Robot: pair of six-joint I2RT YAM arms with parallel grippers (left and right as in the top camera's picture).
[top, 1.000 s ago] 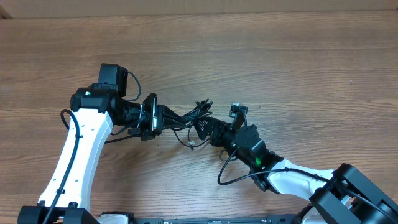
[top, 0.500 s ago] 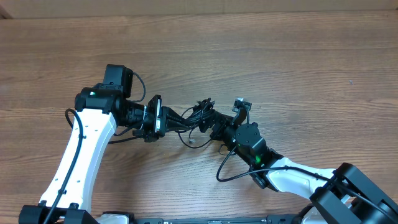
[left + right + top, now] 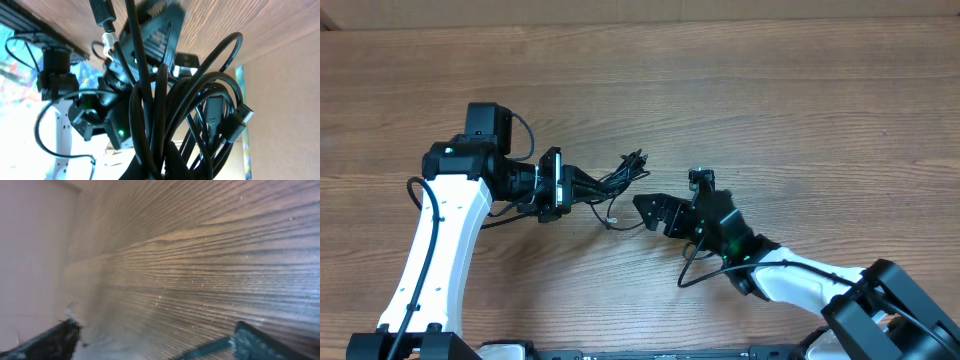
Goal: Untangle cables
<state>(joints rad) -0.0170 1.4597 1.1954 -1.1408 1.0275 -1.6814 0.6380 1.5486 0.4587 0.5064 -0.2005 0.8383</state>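
Dragged cables left in tight-shut left fingers; released with right fingers, now wide and empty. Still tangled.

Far surface: we see bare wood, open for passing.
Centre: cables and right end effector crowd our way.

Black cables, brown streaky wood-grain table
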